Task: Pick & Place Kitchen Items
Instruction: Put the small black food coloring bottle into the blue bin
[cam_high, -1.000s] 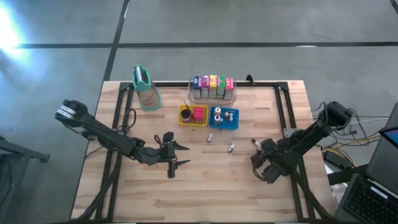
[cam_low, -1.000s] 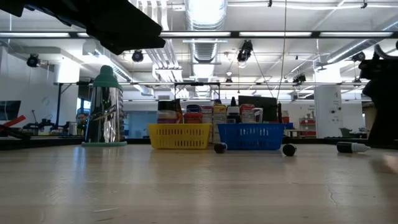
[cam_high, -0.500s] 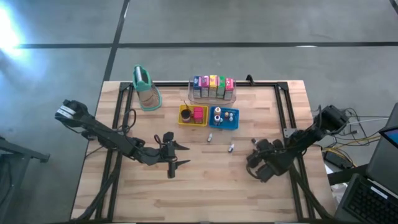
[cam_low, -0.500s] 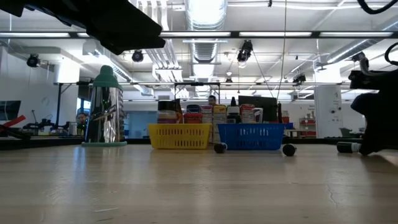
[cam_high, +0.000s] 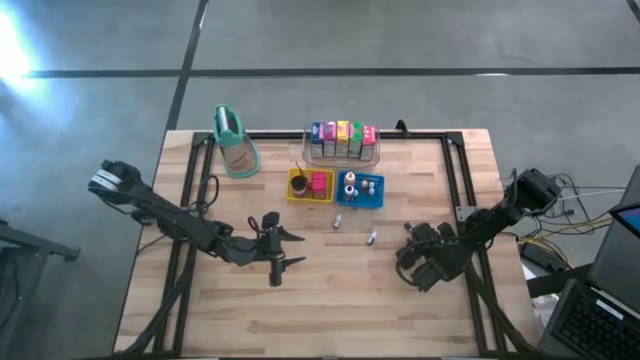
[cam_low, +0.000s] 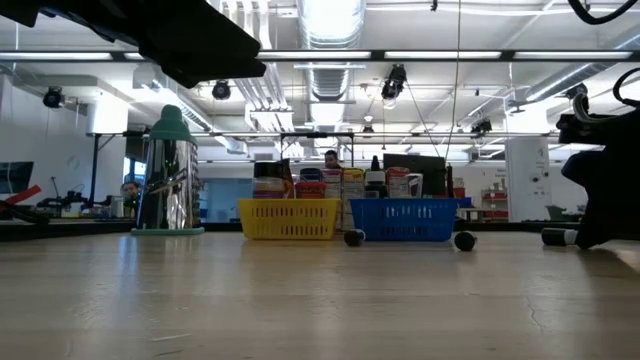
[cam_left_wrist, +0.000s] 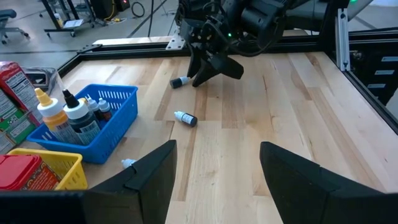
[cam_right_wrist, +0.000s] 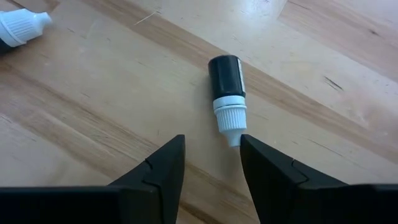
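Flat on table, small bottle (cam_right_wrist: 226, 91), white tip toward right gripper (cam_right_wrist: 211, 165)

high: you look straight down on the table (cam_high: 330, 290) | low: level across it | left wrist: faces the far right gripper (cam_left_wrist: 208, 65) | right wrist: close over a small bottle (cam_right_wrist: 227, 93), shared with left wrist.

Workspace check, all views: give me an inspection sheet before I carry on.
Surface: wooden table, bare at the front.
Job's things: cartons in the clear bin; three small bottles lying loose, one just ahead of the right gripper.
Clutter: teal and silver container, yellow tray, blue tray.
Grippers: left gripper open, empty; right gripper open, low over the bottle.
Cables: bundle off the table's right edge.
Surroundings: a person far behind.
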